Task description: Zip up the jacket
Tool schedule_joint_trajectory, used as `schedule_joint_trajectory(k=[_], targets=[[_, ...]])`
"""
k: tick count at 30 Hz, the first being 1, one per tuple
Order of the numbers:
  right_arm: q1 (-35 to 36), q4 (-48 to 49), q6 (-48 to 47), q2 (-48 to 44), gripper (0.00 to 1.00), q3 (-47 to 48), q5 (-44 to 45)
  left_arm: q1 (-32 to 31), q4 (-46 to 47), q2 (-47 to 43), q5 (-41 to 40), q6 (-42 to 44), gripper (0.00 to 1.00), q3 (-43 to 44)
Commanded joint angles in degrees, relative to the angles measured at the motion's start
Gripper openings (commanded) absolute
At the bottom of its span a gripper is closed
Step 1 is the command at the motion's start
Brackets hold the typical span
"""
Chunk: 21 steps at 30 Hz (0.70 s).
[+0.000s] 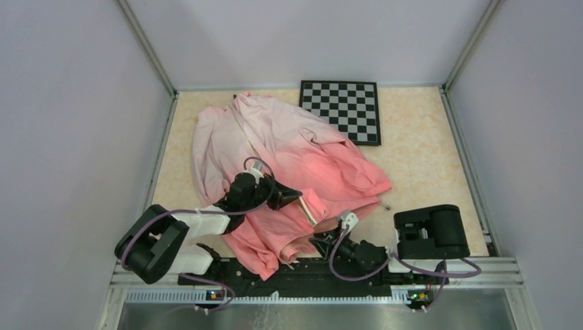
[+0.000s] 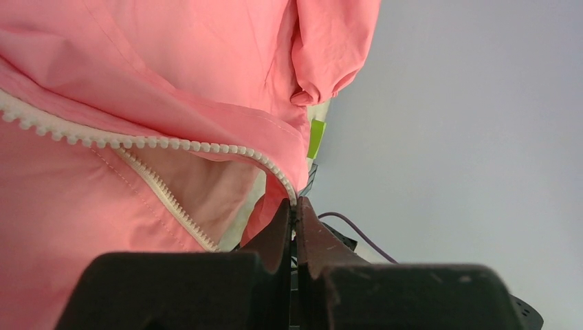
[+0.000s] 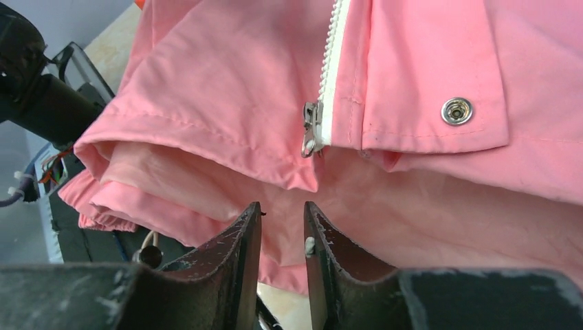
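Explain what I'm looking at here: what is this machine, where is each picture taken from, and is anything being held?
Two robot arms, the left arm and the right arm, are bolted at the near edge of a table. The overhead picture shows both reaching to a pink jacket lying on it, with a checkerboard behind. The other two pictures come from a camera on each wrist. The left fingers are pinched shut on the jacket's zipper edge. The right fingers stand apart, holding nothing, facing the metal zipper slider.
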Motion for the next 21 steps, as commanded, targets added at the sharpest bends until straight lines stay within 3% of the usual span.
schedule_joint_trajectory(k=[1,8,21], targets=[[1.57,13.44,-2.53,-1.00,0.26,-1.96,3.58,0.31,-0.13,-2.38,-0.46,1.56,0.00,1.54],[1.63,13.50,-2.99,0.89,0.17,-0.75,8.81,0.31,0.34,-2.08,-0.15,1.35,0.00,0.76],[1.67,13.45,-5.47,0.39,0.17,2.15,8.47,0.27,0.93,-2.21,0.22,1.62,0.00,0.55]])
